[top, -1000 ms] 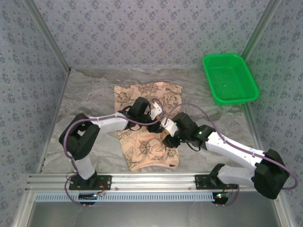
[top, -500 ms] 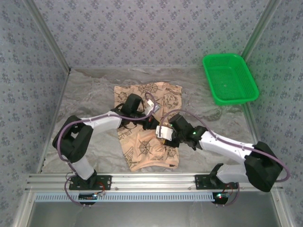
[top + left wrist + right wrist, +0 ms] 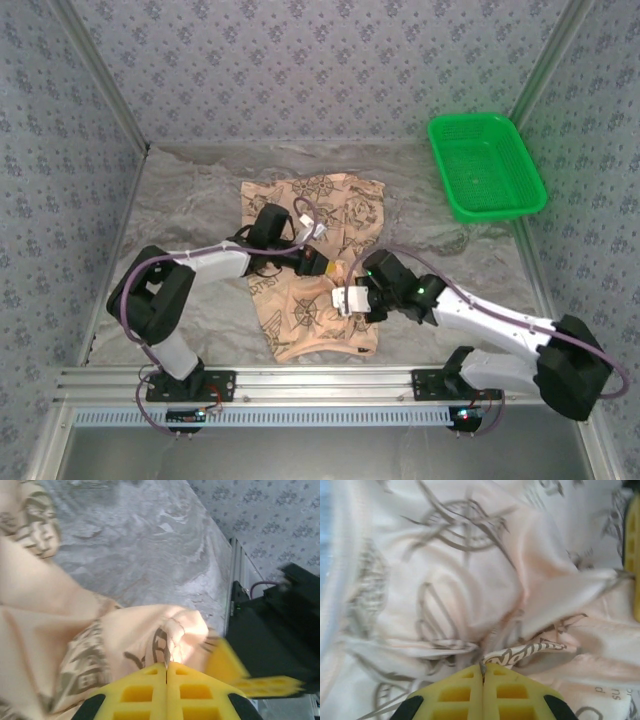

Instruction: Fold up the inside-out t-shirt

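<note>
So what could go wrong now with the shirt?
1. Both the left gripper and the right gripper pinch only a little fold of the shirt at their tips, so it might slip out when they pull.
2. The two grippers sit very close over the shirt's middle, so the arms could bump or just bunch the cloth up.

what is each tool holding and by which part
Both are shut on the t-shirt, near its middle: the left tool pinches a bunched, stitched edge, the right tool a raised fold of printed cloth.
</note>
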